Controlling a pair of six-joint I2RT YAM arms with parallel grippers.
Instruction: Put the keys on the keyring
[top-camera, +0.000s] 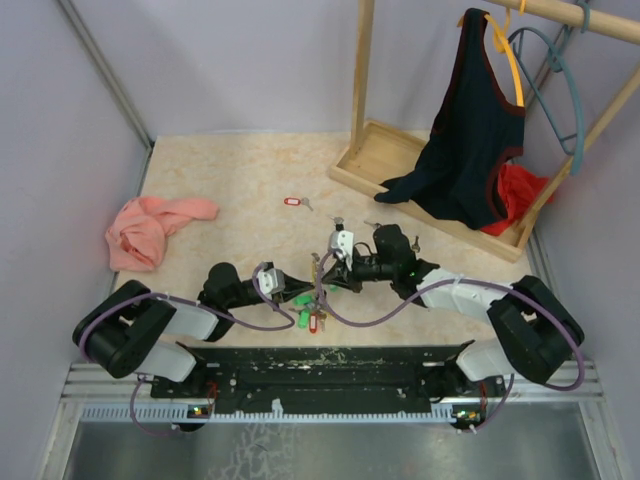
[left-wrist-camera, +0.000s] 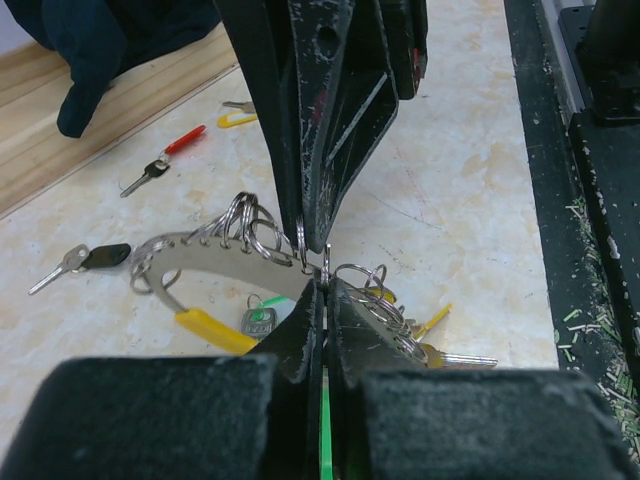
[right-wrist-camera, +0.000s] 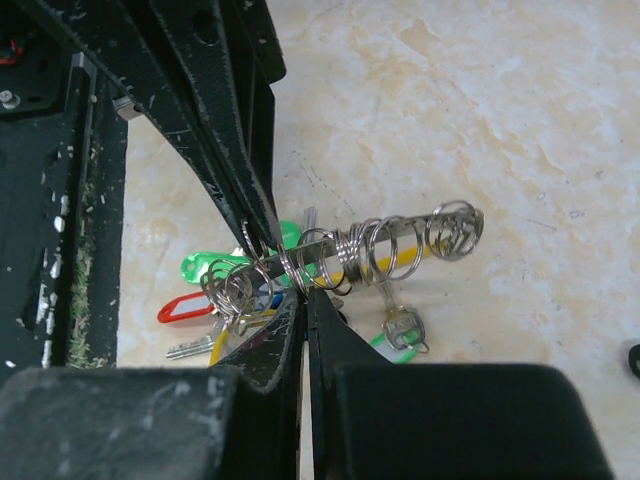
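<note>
My left gripper (left-wrist-camera: 323, 292) and right gripper (right-wrist-camera: 305, 292) meet tip to tip near the table's front middle (top-camera: 320, 285). The keyring (right-wrist-camera: 400, 240) is a silvery curved band strung with several small split rings; it also shows in the left wrist view (left-wrist-camera: 190, 248). My right gripper is shut on a small split ring on the band. My left gripper is shut on the keyring, and a small ring (left-wrist-camera: 326, 262) pokes out at the fingertips against the band. Green (right-wrist-camera: 215, 266), red (right-wrist-camera: 185, 308) and yellow tagged keys hang from the ring onto the table (top-camera: 312, 318).
Loose keys lie on the table: a red-tagged one (top-camera: 292, 202), a black-tagged one (left-wrist-camera: 92, 258), a red-headed one (left-wrist-camera: 165, 160) and a yellow one (left-wrist-camera: 236, 120). A pink cloth (top-camera: 150, 228) lies at the left. A wooden rack (top-camera: 372, 160) with a dark garment (top-camera: 470, 130) and a teal hanger (top-camera: 570, 100) stands back right.
</note>
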